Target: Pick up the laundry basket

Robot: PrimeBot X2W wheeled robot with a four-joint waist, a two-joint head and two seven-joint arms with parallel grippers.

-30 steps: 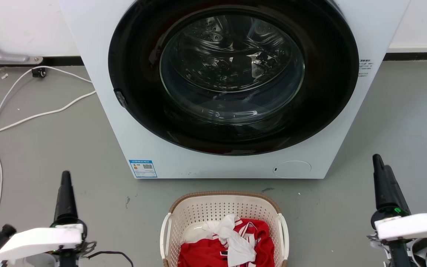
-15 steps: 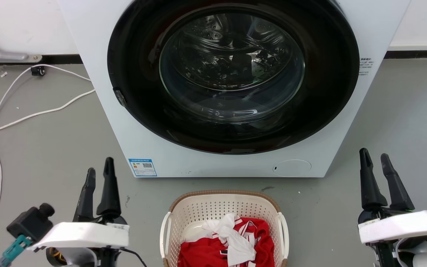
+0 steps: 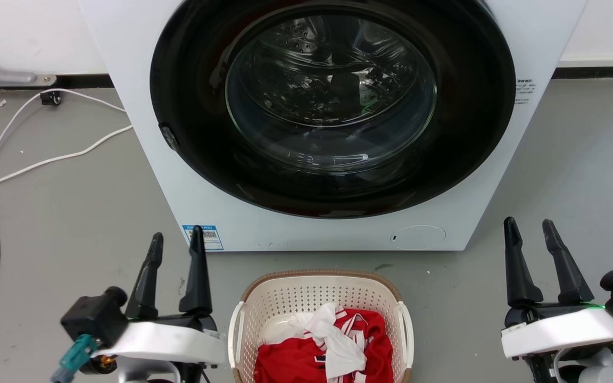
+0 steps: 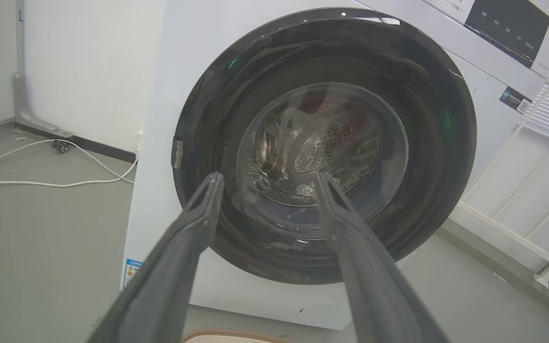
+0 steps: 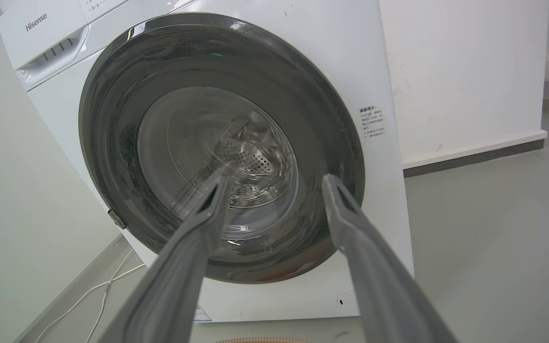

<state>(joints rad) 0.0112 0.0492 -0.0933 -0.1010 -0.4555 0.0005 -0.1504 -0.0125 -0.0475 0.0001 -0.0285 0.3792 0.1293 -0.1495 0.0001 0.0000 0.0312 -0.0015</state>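
A laundry basket [image 3: 320, 298] holding red and white clothes [image 3: 328, 356] sits on the grey floor [image 3: 72, 213], just in front of a washing machine [image 3: 285, 234]. The left gripper [image 3: 177, 234] is just left of it and the right gripper [image 3: 528, 222] well to its right, both spread apart and empty.

Cream perforated laundry basket [image 3: 312, 298] w/ brown woven rim; red-white clothes [image 3: 312, 367]; white washer [image 3: 312, 234], black door [image 3: 333, 106].

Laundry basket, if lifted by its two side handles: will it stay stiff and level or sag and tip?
The laundry basket is perforated plastic, so probably light and fairly stiff, with slight flex. The red and white clothes sit toward its near end, so it may tilt that way. Its smooth white handles could be slippery.
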